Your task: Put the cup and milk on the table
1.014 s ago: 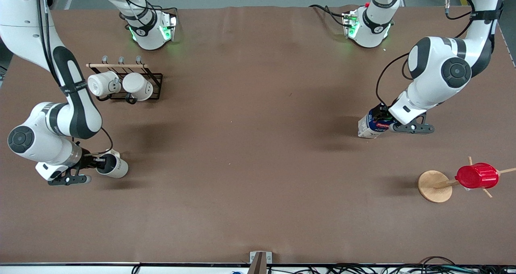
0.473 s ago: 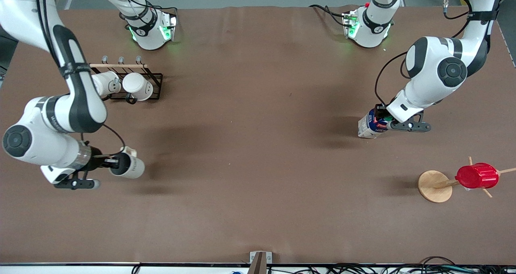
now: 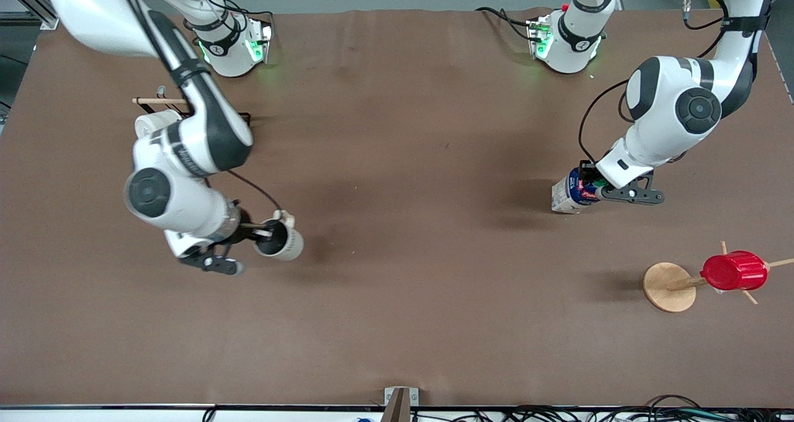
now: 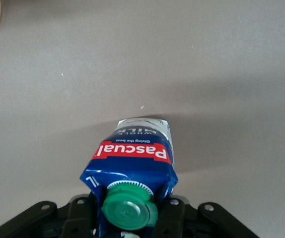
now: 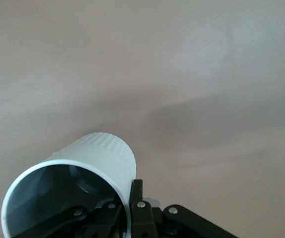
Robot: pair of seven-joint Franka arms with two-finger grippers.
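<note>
My right gripper [image 3: 260, 233] is shut on the rim of the beige cup [image 3: 280, 241] with the dark inside and holds it tilted in the air over the brown table [image 3: 397, 285], toward the right arm's end. In the right wrist view the cup [image 5: 90, 173] fills the lower part, one finger inside and one outside its wall. My left gripper [image 3: 592, 186] is shut on the top of the milk [image 3: 569, 193], a blue and white carton with a red label and green cap [image 4: 127, 208]. The carton leans; I cannot tell whether its base touches the table.
A black wire rack [image 3: 242, 119] with a whiter mug [image 3: 152, 123] stands near the right arm's base, mostly hidden by the arm. A wooden stand [image 3: 669, 287] holding a red ribbed cup [image 3: 734, 271] sits toward the left arm's end, nearer the front camera than the milk.
My right arm has carried the cup from the table's end toward the middle. The left gripper and the milk have hardly moved.
</note>
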